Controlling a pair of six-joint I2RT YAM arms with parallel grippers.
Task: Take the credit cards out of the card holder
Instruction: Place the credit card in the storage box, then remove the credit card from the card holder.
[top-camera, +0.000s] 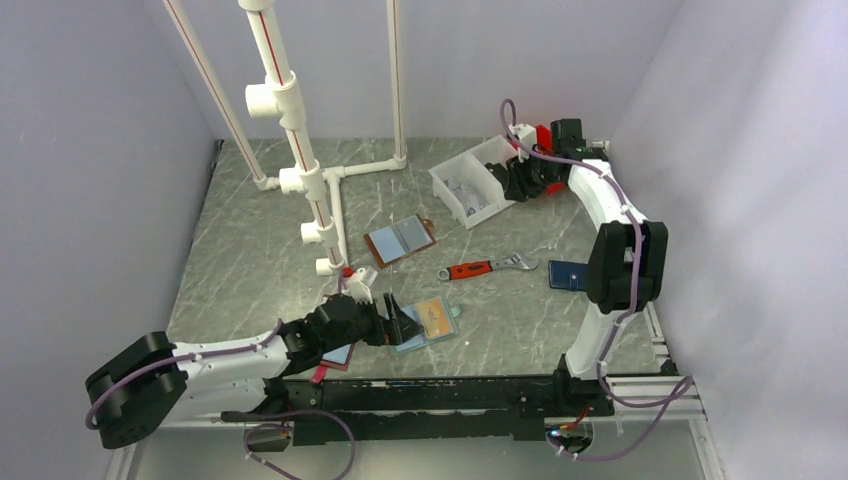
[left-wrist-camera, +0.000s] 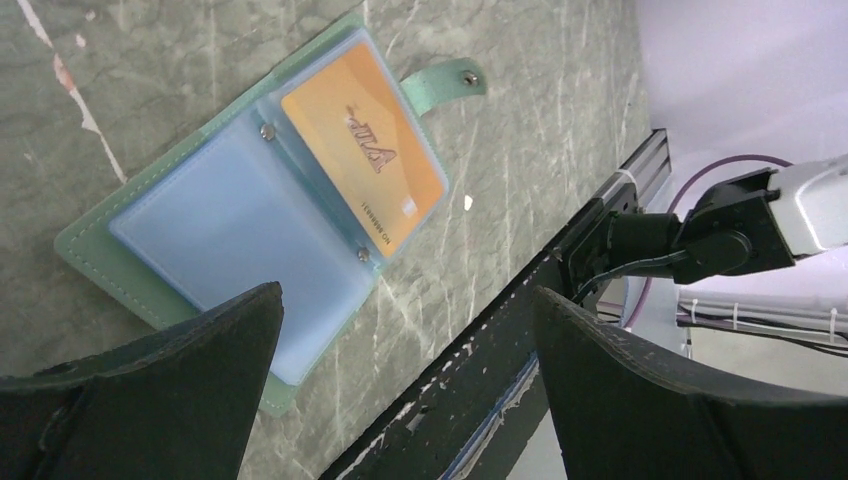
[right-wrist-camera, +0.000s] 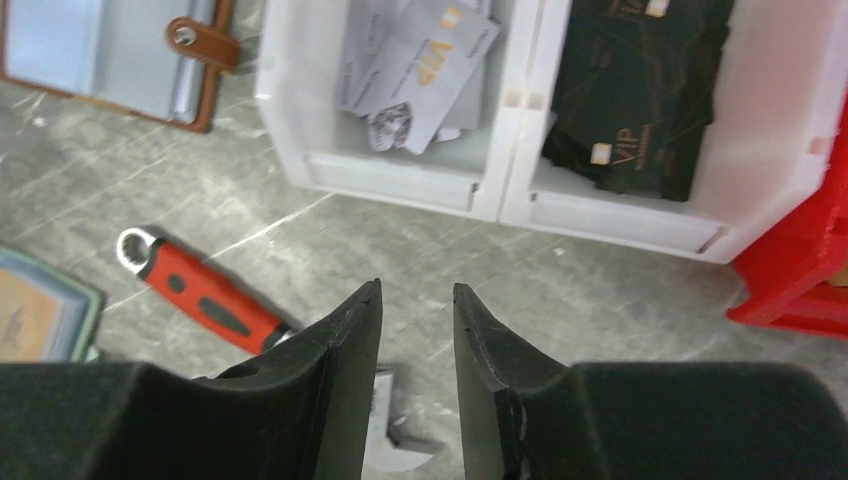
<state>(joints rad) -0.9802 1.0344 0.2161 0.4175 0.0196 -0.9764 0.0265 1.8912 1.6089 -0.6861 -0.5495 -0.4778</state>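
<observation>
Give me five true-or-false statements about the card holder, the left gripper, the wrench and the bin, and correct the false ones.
1. The mint-green card holder lies open on the table. True.
2. An orange card sits in one of its sleeves. True.
3. The left gripper is shut on the card holder. False: its jaws stand wide open and clamp nothing.
4. The wrench has a blue handle. False: the handle is red.
5. The white bin holds silver cards and black cards mixed in one compartment. False: each kind has its own compartment.
</observation>
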